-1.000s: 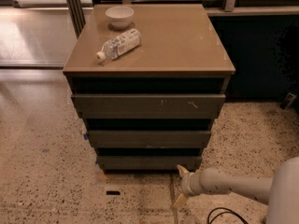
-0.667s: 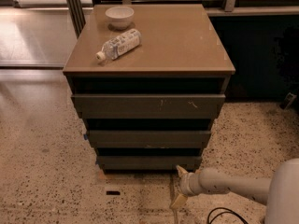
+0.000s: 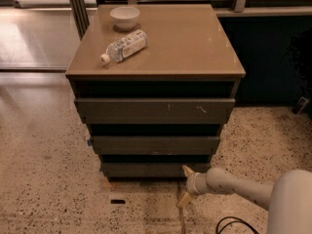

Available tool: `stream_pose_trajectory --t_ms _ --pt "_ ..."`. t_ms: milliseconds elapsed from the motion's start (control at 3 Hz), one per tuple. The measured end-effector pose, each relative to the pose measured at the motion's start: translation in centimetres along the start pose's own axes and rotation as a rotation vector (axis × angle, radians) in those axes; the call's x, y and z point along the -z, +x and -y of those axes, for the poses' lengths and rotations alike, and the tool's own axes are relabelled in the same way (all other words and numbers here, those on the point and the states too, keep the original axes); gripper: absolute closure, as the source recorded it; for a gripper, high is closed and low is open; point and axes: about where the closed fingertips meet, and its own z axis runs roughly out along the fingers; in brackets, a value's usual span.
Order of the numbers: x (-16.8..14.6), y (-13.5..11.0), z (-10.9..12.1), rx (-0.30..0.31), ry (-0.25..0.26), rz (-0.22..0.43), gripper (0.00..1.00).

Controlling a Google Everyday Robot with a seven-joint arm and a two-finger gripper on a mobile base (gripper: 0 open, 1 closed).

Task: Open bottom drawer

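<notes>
The bottom drawer is the lowest and smallest-looking of three dark grey-brown fronts on the cabinet, flat and without a handle. It stands only slightly out, and its inside is hidden. My gripper is low by the floor in front of the drawer's right end, on a pale arm coming in from the lower right. Its fingers are spread open and hold nothing. The upper fingertip is at the drawer front's lower right part; I cannot tell if it touches. The lower fingertip points at the floor.
Above are the middle front with a blue tag at its left end and the larger scratched top front. A white bowl and a lying plastic bottle rest on the cabinet top. A black cable lies on the speckled floor.
</notes>
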Motion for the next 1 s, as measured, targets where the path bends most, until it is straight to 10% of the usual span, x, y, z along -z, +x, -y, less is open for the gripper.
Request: stream_pose_trajectory --t_ms 333,1000 --pt "-0.8 0.6 4.8 0.026 0.045 0.012 0.00" --pt "-3.3 0.7 5.9 0.030 0.016 0.055 0.00"
